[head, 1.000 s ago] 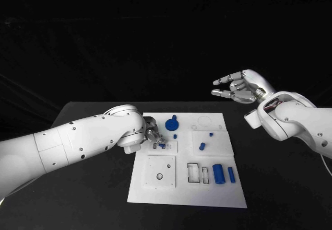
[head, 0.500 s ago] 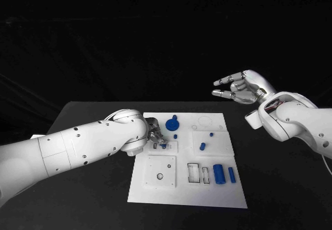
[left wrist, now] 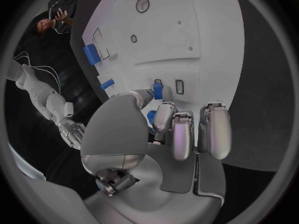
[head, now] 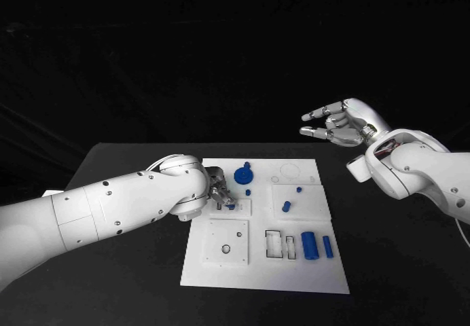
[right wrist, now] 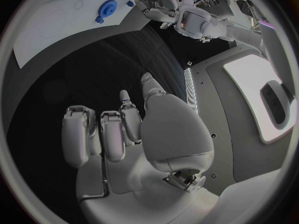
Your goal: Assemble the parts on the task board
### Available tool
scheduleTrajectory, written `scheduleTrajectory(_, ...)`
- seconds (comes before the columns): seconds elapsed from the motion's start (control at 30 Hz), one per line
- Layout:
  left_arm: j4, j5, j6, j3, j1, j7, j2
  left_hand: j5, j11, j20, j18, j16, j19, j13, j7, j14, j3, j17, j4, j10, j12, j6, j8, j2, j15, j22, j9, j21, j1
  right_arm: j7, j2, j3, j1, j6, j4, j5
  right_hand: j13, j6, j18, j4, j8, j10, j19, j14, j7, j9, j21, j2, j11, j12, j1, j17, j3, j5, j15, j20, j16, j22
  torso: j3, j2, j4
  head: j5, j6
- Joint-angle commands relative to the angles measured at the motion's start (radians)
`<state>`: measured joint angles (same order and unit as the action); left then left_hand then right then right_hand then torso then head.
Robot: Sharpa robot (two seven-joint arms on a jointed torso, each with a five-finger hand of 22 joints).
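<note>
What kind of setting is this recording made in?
Probably a robotics lab test bench: a black table with a dark backdrop behind it, a white task board with cut-out slots, and small blue parts for assembly.

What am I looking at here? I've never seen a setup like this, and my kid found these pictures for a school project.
This is a robot with two white arms, each ending in a silver hand. The square picture is taken from a camera on its head, looking down at a black table. The two round pictures come from cameras at its wrists, behind each hand. On the table lies a white task board with small blue parts: a gear-like wheel, a cylinder and some smaller pieces. The left hand is down on the board, its fingers at a small blue part; whether it actually grips it I cannot tell. The right hand is raised above the table, fingers apart, holding nothing.
</note>
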<state>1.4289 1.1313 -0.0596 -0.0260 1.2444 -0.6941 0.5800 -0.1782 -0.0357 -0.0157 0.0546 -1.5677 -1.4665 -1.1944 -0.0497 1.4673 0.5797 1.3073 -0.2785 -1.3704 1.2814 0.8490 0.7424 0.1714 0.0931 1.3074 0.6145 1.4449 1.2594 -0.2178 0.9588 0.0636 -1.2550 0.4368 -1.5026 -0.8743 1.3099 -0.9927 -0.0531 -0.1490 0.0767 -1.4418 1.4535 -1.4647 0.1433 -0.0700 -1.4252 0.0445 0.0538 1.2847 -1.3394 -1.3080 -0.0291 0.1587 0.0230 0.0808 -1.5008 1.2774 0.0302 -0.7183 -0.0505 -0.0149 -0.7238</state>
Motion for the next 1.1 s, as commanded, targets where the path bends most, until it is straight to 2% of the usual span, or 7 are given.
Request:
scheduleTrajectory(0.03,0.001,0.009,-0.044,-0.004,-0.005,-0.039,0.002,-0.008,0.002,-0.002,-0.010,-0.003,-0.026,-0.002,0.010,0.103,0.173,0.263,0.181,-0.008,0.004,0.017,0.005,0.006,-0.002,0.050,0.002,0.006,0.002,-0.001,-0.001,0.000,0.001,-0.016,0.000,-0.006,0.079,0.003,-0.008,0.001,0.001,0.007,-0.005,-0.077,0.000,0.000,0.004,-0.004,0.001,-0.002,0.008,-0.136,0.005,0.004,-0.002,0.001,0.003,0.000,-0.0003,0.000,-0.0013,0.000,-0.001)
scheduleTrajectory(0.57,0.001,-0.007,-0.052,-0.004,-0.006,-0.045,0.000,-0.011,0.002,-0.002,-0.010,-0.003,-0.026,-0.006,0.010,0.103,0.175,0.263,0.183,-0.010,0.007,0.019,0.005,0.007,-0.002,0.051,0.002,0.007,0.000,-0.003,-0.002,0.000,0.001,-0.016,0.001,-0.006,0.079,0.003,-0.008,0.001,0.001,0.007,-0.005,-0.077,0.000,0.000,0.004,-0.004,0.001,-0.002,0.008,-0.136,0.005,0.004,-0.002,0.001,0.003,0.000,0.0003,0.000,-0.0008,-0.002,-0.005)
scheduleTrajectory(0.77,-0.010,-0.033,-0.061,-0.004,-0.005,-0.054,-0.006,-0.012,0.001,-0.001,-0.010,-0.003,-0.026,-0.010,0.013,0.103,0.171,0.263,0.173,-0.016,0.010,0.026,0.004,-0.001,-0.001,0.051,0.002,0.006,-0.030,-0.003,-0.002,0.000,0.002,-0.017,0.002,-0.006,0.079,0.003,-0.008,0.001,0.001,0.007,-0.005,-0.077,0.000,0.000,0.004,-0.004,0.001,-0.002,0.008,-0.136,0.005,0.004,-0.002,0.001,0.003,0.000,0.0016,0.000,-0.0001,-0.004,-0.006)
scheduleTrajectory(1.0,-0.022,-0.055,-0.072,-0.003,-0.005,-0.066,-0.011,-0.006,-0.010,0.004,-0.012,-0.003,-0.032,-0.023,0.028,0.103,0.060,0.263,0.118,-0.024,0.020,0.056,-0.003,0.006,0.007,0.066,0.000,0.014,-0.131,-0.003,-0.003,0.000,0.002,-0.018,0.002,-0.006,0.078,0.003,-0.008,0.000,0.001,0.008,-0.005,-0.077,-0.001,0.000,0.005,-0.004,0.001,-0.004,0.010,-0.133,0.007,0.004,-0.002,0.001,0.005,-0.001,0.0017,0.000,0.0007,-0.005,-0.007)
scheduleTrajectory(1.1,-0.027,-0.061,-0.077,-0.003,-0.005,-0.071,-0.014,-0.007,-0.011,0.006,-0.014,-0.003,-0.034,-0.031,0.029,0.103,0.025,0.263,0.091,-0.027,0.026,0.066,-0.008,-0.001,0.008,0.074,-0.002,0.017,-0.166,-0.003,-0.003,0.000,0.002,-0.018,0.001,-0.006,0.078,0.003,-0.008,0.000,0.001,0.008,-0.005,-0.077,-0.001,0.000,0.005,-0.004,0.001,-0.004,0.010,-0.133,0.007,0.004,-0.002,0.001,0.005,-0.001,0.0017,0.000,0.0004,-0.005,-0.006)
